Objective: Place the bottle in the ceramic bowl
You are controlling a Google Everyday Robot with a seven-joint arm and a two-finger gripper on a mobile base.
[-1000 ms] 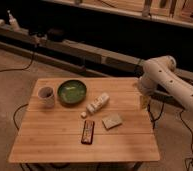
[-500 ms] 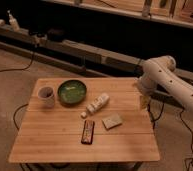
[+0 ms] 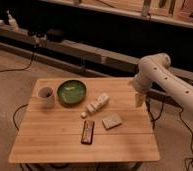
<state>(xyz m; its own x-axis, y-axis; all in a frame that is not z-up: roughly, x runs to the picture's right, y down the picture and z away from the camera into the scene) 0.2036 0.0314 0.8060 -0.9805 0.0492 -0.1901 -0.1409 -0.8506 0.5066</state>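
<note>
One plastic bottle (image 3: pixel 98 103) beside glossy round bowl (image 3: pixel 71 92); jaws at wooden table (image 3: pixel 55 140) edge.

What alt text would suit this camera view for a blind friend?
A white bottle lies on a wooden table beside a green ceramic bowl, not in it. A mug, a beige block and a dark bar share the table. The robot's gripper hangs at the table's right edge, away from the bottle.
</note>
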